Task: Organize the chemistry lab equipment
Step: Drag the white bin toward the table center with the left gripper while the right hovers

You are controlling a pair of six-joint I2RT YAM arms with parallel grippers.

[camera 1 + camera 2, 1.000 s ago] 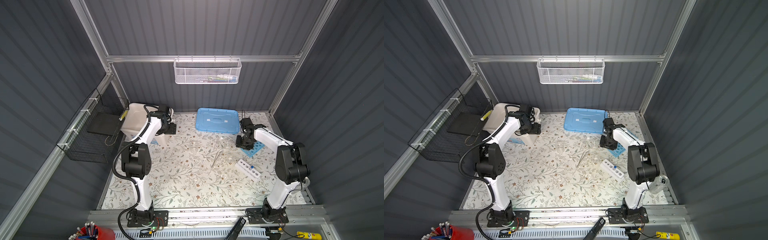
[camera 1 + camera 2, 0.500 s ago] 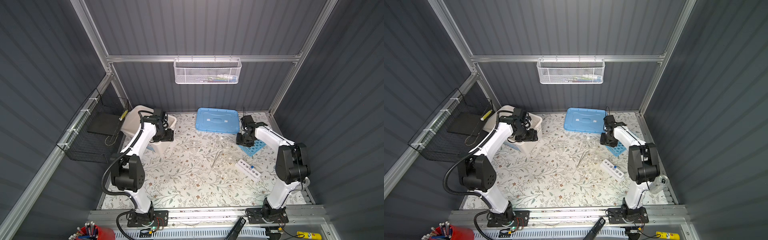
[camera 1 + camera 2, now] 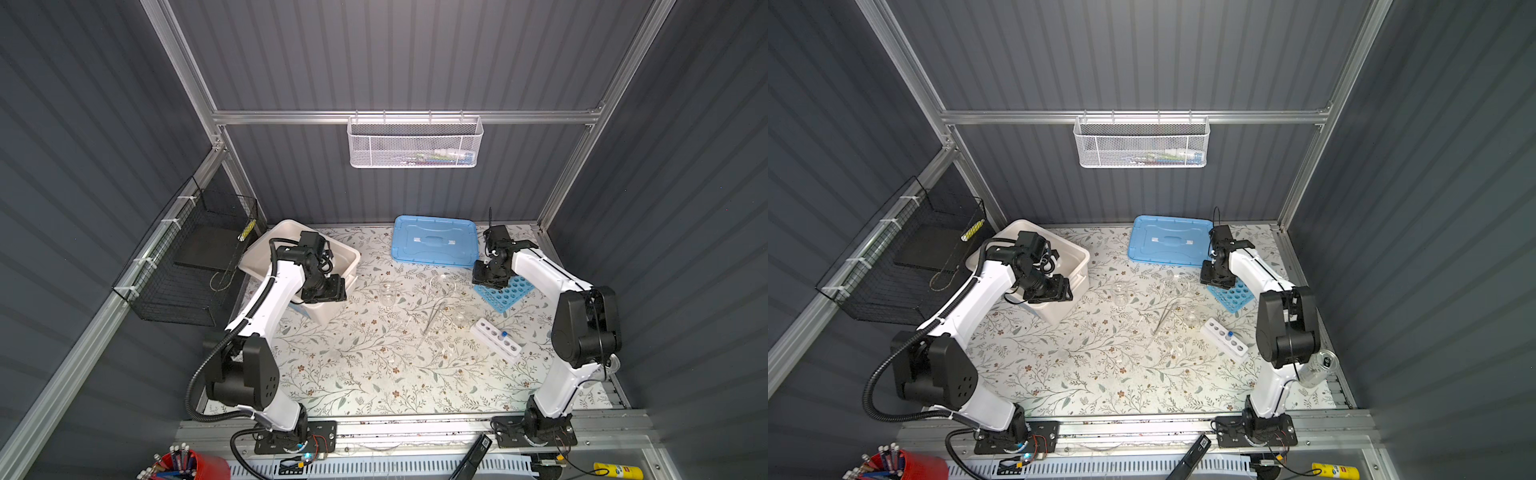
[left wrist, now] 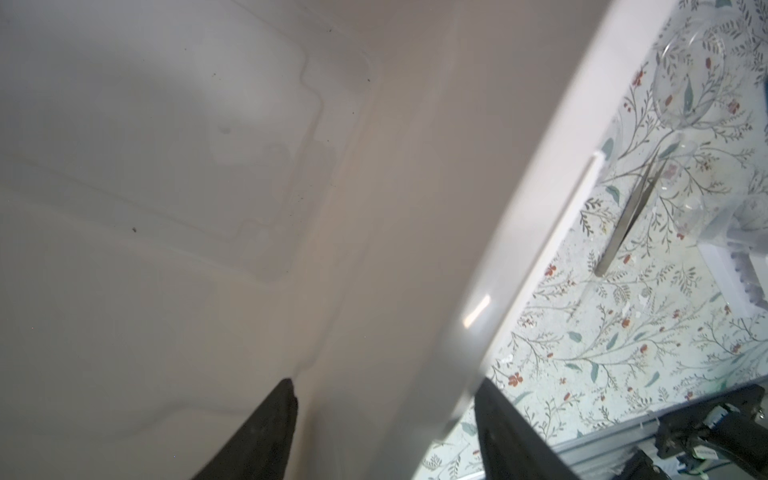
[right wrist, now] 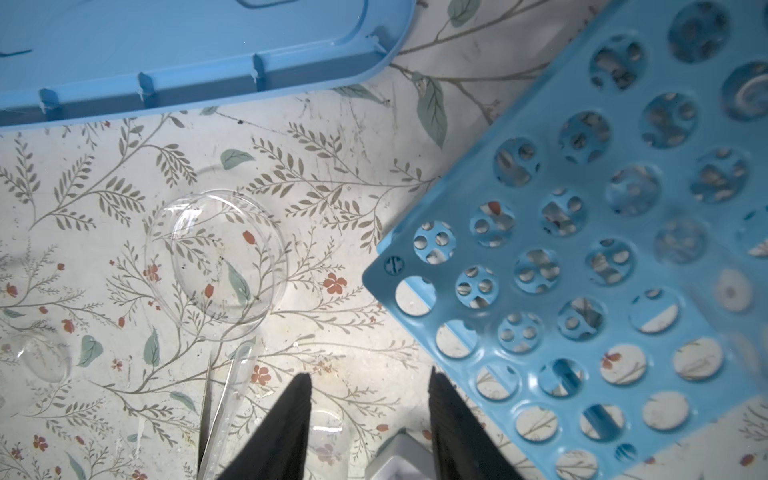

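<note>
My left gripper (image 3: 326, 291) (image 4: 384, 386) stands open astride the near wall of the white bin (image 3: 266, 249) (image 4: 395, 208), one finger inside and one outside the rim. My right gripper (image 3: 490, 276) (image 5: 369, 376) is open and empty, low over the mat beside a corner of the blue many-holed rack (image 3: 509, 291) (image 5: 582, 249). A clear round dish (image 5: 216, 266) lies flat ahead of it, with a clear tube (image 5: 232, 386) and thin metal tweezers (image 3: 434, 318) close by. A small beaker (image 3: 387, 293) stands mid-table. The white one-row rack (image 3: 494, 336) holds a blue-capped tube.
The light-blue lid (image 3: 434, 239) lies flat at the back by the rear wall. A black wire basket (image 3: 187, 266) hangs on the left wall and a white mesh basket (image 3: 415, 143) on the back wall. A drink can (image 3: 1316, 368) stands behind the right arm.
My left gripper has come forward together with the bin, which has turned, and its jaws have narrowed. My right gripper has shifted slightly by the blue rack and opened a little.
</note>
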